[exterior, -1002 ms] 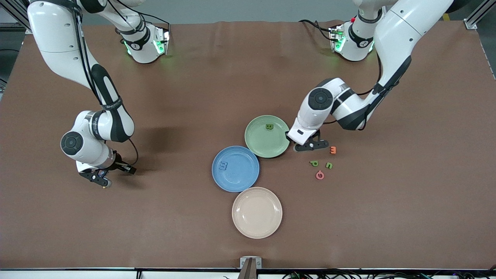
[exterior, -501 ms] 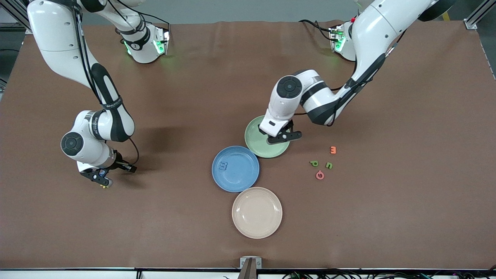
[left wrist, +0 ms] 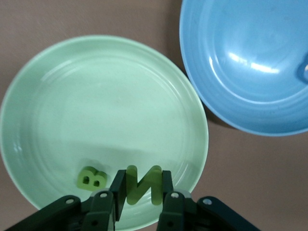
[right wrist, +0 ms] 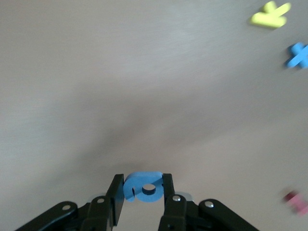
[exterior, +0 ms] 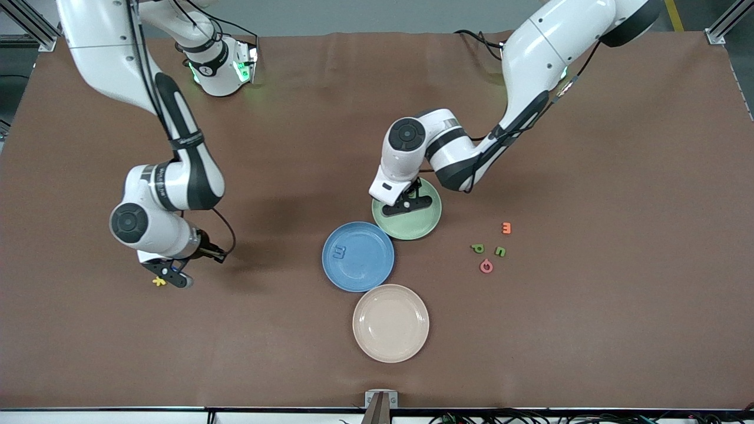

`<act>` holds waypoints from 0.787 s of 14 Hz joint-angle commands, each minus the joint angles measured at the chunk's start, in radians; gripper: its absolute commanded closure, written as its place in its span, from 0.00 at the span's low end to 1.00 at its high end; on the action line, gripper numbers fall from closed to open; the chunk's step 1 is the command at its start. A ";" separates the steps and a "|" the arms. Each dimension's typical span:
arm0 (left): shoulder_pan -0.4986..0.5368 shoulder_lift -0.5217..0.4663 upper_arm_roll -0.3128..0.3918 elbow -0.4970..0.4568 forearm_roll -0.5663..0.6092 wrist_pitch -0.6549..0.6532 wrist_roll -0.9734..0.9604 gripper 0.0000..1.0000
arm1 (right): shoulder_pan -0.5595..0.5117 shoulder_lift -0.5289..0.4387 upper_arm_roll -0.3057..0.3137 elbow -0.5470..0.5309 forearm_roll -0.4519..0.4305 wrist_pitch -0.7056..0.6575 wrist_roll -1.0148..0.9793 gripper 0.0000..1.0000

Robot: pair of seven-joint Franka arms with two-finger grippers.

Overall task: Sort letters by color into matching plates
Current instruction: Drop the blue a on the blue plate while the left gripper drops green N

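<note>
My left gripper hangs over the pale green plate, shut on a green letter N. In the left wrist view the gripper holds the N just above the green plate, beside a green letter B lying in it. The blue plate holds one blue letter. My right gripper is shut on a blue letter, low over the table toward the right arm's end. Two green letters lie toward the left arm's end.
A beige plate sits nearer the front camera than the blue plate. An orange letter and a pink letter lie by the green ones. A yellow letter lies beside my right gripper; the right wrist view also shows another blue letter.
My left arm has swung from beside the loose letters to over the green plate, carrying the green N. My right gripper has shifted toward the plates, uncovering the yellow letter.
</note>
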 commanded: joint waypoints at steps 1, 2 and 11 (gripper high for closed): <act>-0.073 0.022 0.065 0.055 -0.029 -0.024 -0.008 0.73 | 0.083 0.006 0.005 0.071 0.040 -0.021 0.171 1.00; -0.085 0.025 0.073 0.066 -0.029 -0.024 -0.008 0.73 | 0.106 0.018 0.005 0.100 0.083 -0.021 0.208 1.00; -0.073 0.025 0.076 0.069 -0.027 -0.024 -0.005 0.43 | 0.299 0.243 0.006 0.406 0.189 -0.004 0.567 1.00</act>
